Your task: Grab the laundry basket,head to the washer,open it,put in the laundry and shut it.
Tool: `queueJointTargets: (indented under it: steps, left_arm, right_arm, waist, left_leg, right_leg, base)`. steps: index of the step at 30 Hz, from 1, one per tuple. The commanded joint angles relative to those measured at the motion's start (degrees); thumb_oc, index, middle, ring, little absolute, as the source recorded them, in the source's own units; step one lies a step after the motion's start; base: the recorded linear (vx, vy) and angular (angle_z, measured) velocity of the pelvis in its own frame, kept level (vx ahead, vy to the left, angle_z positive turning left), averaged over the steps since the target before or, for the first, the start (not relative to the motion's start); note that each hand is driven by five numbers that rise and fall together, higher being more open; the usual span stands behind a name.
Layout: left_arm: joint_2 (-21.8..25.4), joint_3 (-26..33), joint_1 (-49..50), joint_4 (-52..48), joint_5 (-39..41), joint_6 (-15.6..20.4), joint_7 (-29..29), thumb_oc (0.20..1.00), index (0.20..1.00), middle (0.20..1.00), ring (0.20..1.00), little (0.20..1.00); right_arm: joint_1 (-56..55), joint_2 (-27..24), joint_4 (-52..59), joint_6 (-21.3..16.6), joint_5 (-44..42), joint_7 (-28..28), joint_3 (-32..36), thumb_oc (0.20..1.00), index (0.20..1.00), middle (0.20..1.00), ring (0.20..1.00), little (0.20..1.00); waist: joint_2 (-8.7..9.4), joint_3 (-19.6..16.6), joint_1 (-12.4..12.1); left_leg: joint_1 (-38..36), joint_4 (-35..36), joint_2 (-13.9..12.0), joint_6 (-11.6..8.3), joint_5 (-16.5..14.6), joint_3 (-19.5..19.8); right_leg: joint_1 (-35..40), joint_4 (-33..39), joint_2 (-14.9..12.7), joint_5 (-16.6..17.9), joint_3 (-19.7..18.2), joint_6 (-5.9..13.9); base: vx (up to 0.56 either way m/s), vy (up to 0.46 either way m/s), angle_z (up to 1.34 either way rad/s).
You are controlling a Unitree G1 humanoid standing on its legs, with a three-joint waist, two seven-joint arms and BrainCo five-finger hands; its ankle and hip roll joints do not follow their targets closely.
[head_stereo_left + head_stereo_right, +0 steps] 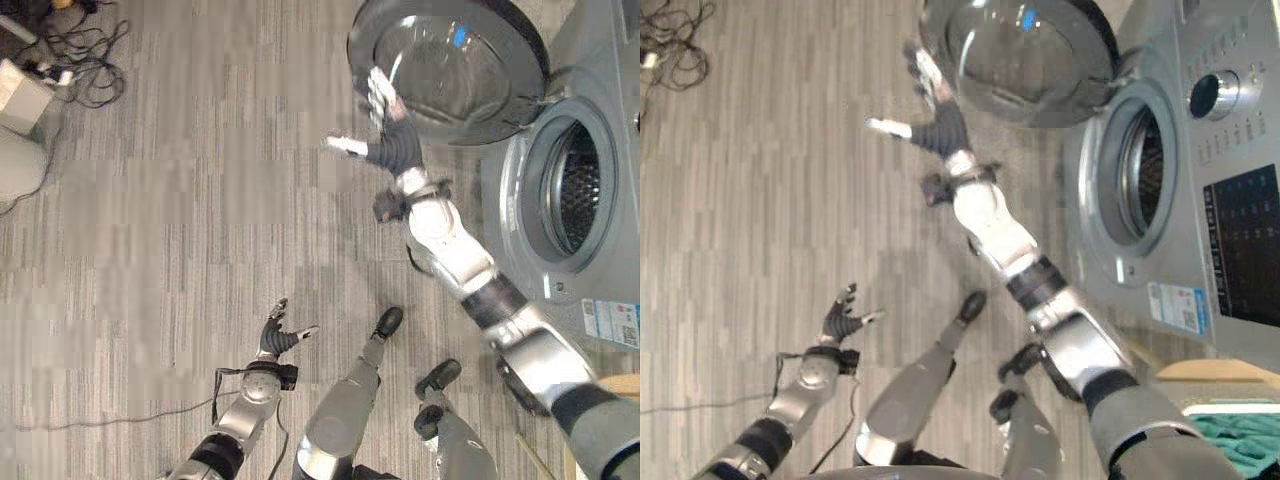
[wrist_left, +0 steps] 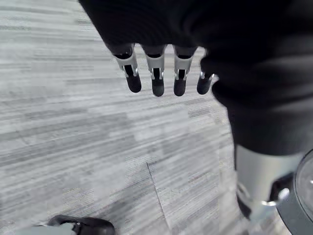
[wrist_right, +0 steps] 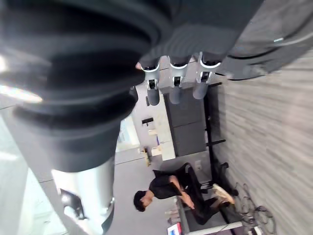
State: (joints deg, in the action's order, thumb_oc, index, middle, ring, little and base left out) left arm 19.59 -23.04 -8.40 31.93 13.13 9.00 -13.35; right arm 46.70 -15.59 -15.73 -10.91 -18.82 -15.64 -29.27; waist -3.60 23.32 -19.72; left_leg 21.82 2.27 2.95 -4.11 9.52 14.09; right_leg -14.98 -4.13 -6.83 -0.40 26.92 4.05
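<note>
The silver washer (image 1: 520, 190) stands at the right with its round glass door (image 1: 450, 60) swung wide open, and the dark drum opening (image 1: 1140, 165) is bare. My right hand (image 1: 395, 140) is raised at the door's near edge, fingers straight and spread, holding nothing; whether the fingertips touch the door I cannot tell. My left hand (image 1: 275, 340) hangs low over the floor at the lower left, with relaxed fingers (image 2: 156, 78) and nothing in it. The laundry basket's rim (image 1: 1220, 372) with teal cloth (image 1: 1240, 440) inside shows at the bottom right corner, behind my right arm.
Grey striped carpet covers the floor. Loose cables (image 1: 80, 50) and a white box (image 1: 20, 95) lie at the far left. The washer's control panel (image 1: 1230, 100) shows at the right. A seated person (image 3: 168, 191) shows far off in the right wrist view.
</note>
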Motion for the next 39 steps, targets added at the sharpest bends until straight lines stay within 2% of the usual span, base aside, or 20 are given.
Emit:
queueJointTargets:
  steps: [1, 2, 3, 4, 7, 8, 9, 11, 16, 18, 21, 27, 39]
  left_arm:
    - [1.13, 0.16, -3.06, -1.04, -3.24, 0.38, -1.08, 1.0, 1.0, 1.0, 1.0, 1.0]
    - [1.05, 0.42, -3.58, -1.63, -4.11, -0.01, -1.14, 1.0, 1.0, 1.0, 1.0, 1.0]
    - [1.02, 0.4, -3.54, -1.65, -4.12, -0.02, -1.15, 1.0, 1.0, 1.0, 1.0, 1.0]
    - [0.82, 0.89, -4.97, -2.61, -5.34, -0.17, -1.59, 1.0, 1.0, 1.0, 1.0, 1.0]
    - [1.21, 1.06, -8.68, -2.83, -7.74, -0.39, -2.15, 1.0, 1.0, 1.0, 1.0, 1.0]
    - [1.18, 1.03, -8.7, -2.8, -7.75, -0.37, -2.16, 1.0, 1.0, 1.0, 1.0, 1.0]
    - [1.73, 1.36, -11.99, -1.59, -8.81, -0.73, -2.95, 1.0, 1.0, 1.0, 1.0, 1.0]
    - [2.47, 1.53, -16.28, 0.54, -8.86, -1.05, -4.19, 1.0, 1.0, 1.0, 1.0, 1.0]
    - [7.88, 2.77, -28.04, 9.35, -9.62, -1.78, -6.79, 1.0, 1.0, 1.0, 1.0, 1.0]
    - [12.47, 3.87, -33.45, 16.53, -9.79, -2.44, -7.47, 1.0, 1.0, 1.0, 1.0, 1.0]
    - [16.1, 7.12, -34.69, 23.64, -9.26, -3.5, -8.07, 1.0, 1.0, 1.0, 1.0, 1.0]
    - [17.64, 12.15, -31.53, 29.3, -8.14, -4.9, -8.6, 1.0, 1.0, 1.0, 1.0, 1.0]
    - [19.5, 16.78, -24.9, 28.94, -10.11, -5.69, -9.34, 1.0, 1.0, 1.0, 1.0, 1.0]
  right_arm:
    - [-5.05, -2.29, 5.61, -0.74, 3.51, 3.71, -2.61, 1.0, 1.0, 1.0, 1.0, 1.0]
    - [-7.3, -3.61, 7.58, -0.28, 5.06, 4.65, -2.95, 1.0, 1.0, 1.0, 1.0, 1.0]
    - [-7.4, -3.66, 7.71, -0.21, 5.08, 4.65, -2.93, 1.0, 1.0, 1.0, 1.0, 1.0]
    - [-11.43, -6.26, 9.73, -0.08, 8.24, 6.22, -3.16, 1.0, 1.0, 1.0, 1.0, 1.0]
    - [-16.76, -9.77, 11.1, -0.2, 12.42, 7.65, -2.45, 1.0, 1.0, 1.0, 1.0, 1.0]
    - [-16.81, -9.81, 11.16, -0.16, 12.43, 7.66, -2.42, 1.0, 1.0, 1.0, 1.0, 1.0]
    - [-20.95, -11.43, 11.41, -0.2, 13.49, 8.66, -1.41, 1.0, 1.0, 1.0, 1.0, 1.0]
    - [-24.72, -12.23, 10.64, -0.28, 13.81, 9.11, -0.12, 1.0, 1.0, 1.0, 1.0, 1.0]
    - [-30.84, -14.88, 8.96, -0.68, 14.14, 9.42, 3.64, 1.0, 1.0, 1.0, 1.0, 1.0]
    - [-33.35, -16.09, 8.56, -1.37, 13.65, 9.31, 5.81, 1.0, 1.0, 1.0, 1.0, 1.0]
    - [-35.2, -16.49, 9.05, -2.31, 12.9, 9.23, 7.8, 1.0, 1.0, 1.0, 1.0, 1.0]
    - [-36.48, -16.99, 10.51, -2.38, 12.61, 9.27, 9.63, 1.0, 1.0, 1.0, 1.0, 1.0]
    - [-39.22, -19.08, 13.71, -3.09, 11.63, 10.07, 13.27, 1.0, 1.0, 1.0, 1.0, 1.0]
  waist:
    - [4.96, -0.79, 3.0]
    - [5.2, -0.73, 4.14]
    - [5.19, -0.77, 4.07]
    - [5.72, -0.48, 6.21]
    - [6.41, -0.19, 9.64]
    - [6.4, -0.19, 9.54]
    - [6.81, 0.0, 11.76]
    - [7.24, 0.17, 14.37]
    - [8.56, 0.61, 19.78]
    - [9.01, 1.03, 22.1]
    - [9.36, 1.14, 23.76]
    - [9.23, 0.82, 24.19]
    - [8.15, -0.23, 23.26]
  left_leg:
    - [-3.8, -0.69, 0.32, 1.95, -6.24, -5.49]
    - [-4.0, -0.65, 0.06, 1.92, -6.37, -6.23]
    - [-4.01, -0.64, 0.04, 1.92, -6.38, -6.29]
    - [-4.35, -1.1, -0.41, 1.96, -7.07, -7.88]
    - [-4.57, -1.76, -0.9, 2.03, -8.05, -10.57]
    - [-4.57, -1.77, -0.92, 2.03, -8.08, -10.64]
    - [-4.47, -2.25, -1.22, 2.05, -8.38, -12.16]
    - [-4.0, -2.6, -1.59, 2.19, -8.64, -13.63]
    - [-2.74, -2.57, -2.35, 2.58, -8.62, -16.97]
    - [-2.05, -2.44, -2.73, 2.64, -8.48, -18.71]
    - [-1.81, -2.29, -3.32, 2.64, -8.38, -20.8]
    - [-2.52, -2.58, -3.64, 2.6, -8.79, -22.32]
    - [-3.41, -4.01, -3.12, 2.46, -9.62, -20.64]
  right_leg:
    - [1.02, 3.22, -3.42, 1.51, -3.98, 3.85]
    - [0.81, 3.32, -3.36, 1.66, -4.59, 3.91]
    - [0.78, 3.31, -3.34, 1.67, -4.65, 3.91]
    - [0.16, 3.26, -3.16, 1.93, -6.3, 4.02]
    - [-1.02, 3.35, -2.76, 2.67, -8.83, 4.19]
    - [-1.05, 3.34, -2.75, 2.68, -8.91, 4.19]
    - [-1.84, 3.31, -2.47, 3.08, -10.24, 4.23]
    - [-3.12, 3.27, -2.16, 3.64, -11.65, 4.27]
    - [-6.28, 3.45, -1.09, 5.22, -14.51, 4.58]
    - [-7.96, 3.53, -0.37, 5.96, -15.9, 4.77]
    - [-9.46, 3.94, 0.6, 6.93, -17.57, 4.91]
    - [-9.42, 4.64, 1.26, 7.51, -19.03, 4.77]
    - [-6.47, 5.37, 0.45, 7.27, -17.69, 4.35]
  base:
    - [-0.1, 0.087, -0.39]
    - [-0.1, 0.084, -0.36]
    - [-0.04, 0.047, -0.43]
    - [-0.04, 0.029, -0.51]
    - [-0.03, 0.042, -0.65]
    - [-0.03, 0.041, -0.56]
    - [-0.05, 0.04, -0.45]
    - [-0.06, 0.045, -0.48]
    - [-0.04, 0.02, -0.58]
    - [-0.03, 0.0, -0.55]
    - [0.0, 0.02, -0.6]
    - [0.02, 0.01, -0.32]
    - [-0.01, 0.0, -0.01]
